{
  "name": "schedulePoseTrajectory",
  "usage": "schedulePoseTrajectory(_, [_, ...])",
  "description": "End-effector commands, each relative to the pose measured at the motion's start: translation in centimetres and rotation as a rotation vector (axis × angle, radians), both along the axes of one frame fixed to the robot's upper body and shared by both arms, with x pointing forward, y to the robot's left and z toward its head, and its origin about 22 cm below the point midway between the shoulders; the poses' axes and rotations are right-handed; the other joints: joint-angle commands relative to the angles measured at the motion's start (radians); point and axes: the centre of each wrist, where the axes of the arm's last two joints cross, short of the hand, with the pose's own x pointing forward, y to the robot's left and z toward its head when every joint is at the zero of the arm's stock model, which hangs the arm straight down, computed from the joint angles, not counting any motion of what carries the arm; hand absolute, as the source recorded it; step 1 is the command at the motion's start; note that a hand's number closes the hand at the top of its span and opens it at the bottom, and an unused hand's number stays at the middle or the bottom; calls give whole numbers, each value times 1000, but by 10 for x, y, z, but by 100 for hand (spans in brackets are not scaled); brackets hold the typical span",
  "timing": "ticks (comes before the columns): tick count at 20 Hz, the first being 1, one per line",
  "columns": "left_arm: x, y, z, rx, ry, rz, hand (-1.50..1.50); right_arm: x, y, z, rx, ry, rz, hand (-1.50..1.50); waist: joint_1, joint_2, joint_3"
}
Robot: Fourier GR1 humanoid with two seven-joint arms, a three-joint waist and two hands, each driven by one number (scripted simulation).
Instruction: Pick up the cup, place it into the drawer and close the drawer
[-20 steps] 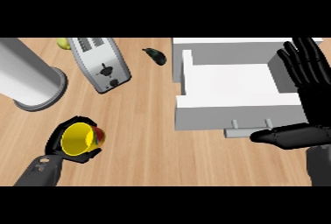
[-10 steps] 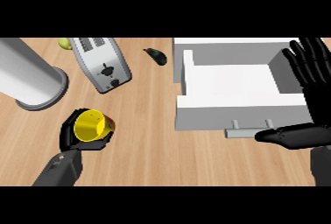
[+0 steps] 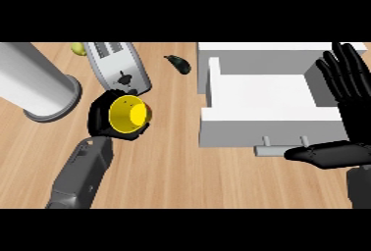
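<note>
A yellow cup (image 3: 130, 113) lies tilted in my left hand (image 3: 102, 116), whose black fingers curl round it, above the wooden counter just in front of the toaster. The white drawer (image 3: 272, 120) stands open at the right, its inside bare, its handle (image 3: 279, 145) facing me. My right hand (image 3: 351, 117) is held open at the drawer's right side, fingers straight and pointing away, thumb stretched out toward the handle.
A silver toaster (image 3: 116, 66) lies at the back, close to the cup. A large grey cylinder (image 3: 33, 83) stands at the left. A small dark object (image 3: 179, 63) and a yellow-green fruit (image 3: 77, 48) sit near the back edge.
My left hand has carried the cup up and away from me, toward the toaster and a little to the right. The right hand has barely moved.
</note>
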Motion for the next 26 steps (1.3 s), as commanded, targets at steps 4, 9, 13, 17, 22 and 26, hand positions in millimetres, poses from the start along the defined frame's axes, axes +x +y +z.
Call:
schedulePoseTrajectory(4, [38,-68,77,21,-82,-157,150,-2,-7,0,-5,-16,-22,-150,10,-7,1])
schedulePoseTrajectory(9, [50,-91,141,58,-100,-195,150,6,-4,14,4,-1,-31,-150,11,-5,1])
schedulePoseTrajectory(13, [61,-134,183,111,-90,-195,150,4,2,-7,4,4,-27,-150,-6,0,0])
schedulePoseTrajectory(17, [70,-172,248,130,-61,-169,150,14,-2,-3,3,-11,-18,-150,-14,1,1])
schedulePoseTrajectory(22, [84,-187,236,202,93,-130,150,6,-21,-3,-3,-23,1,-150,-48,12,1])
schedulePoseTrajectory(26, [86,-206,242,271,149,-72,150,14,-8,16,-8,-31,34,-150,-76,17,2])
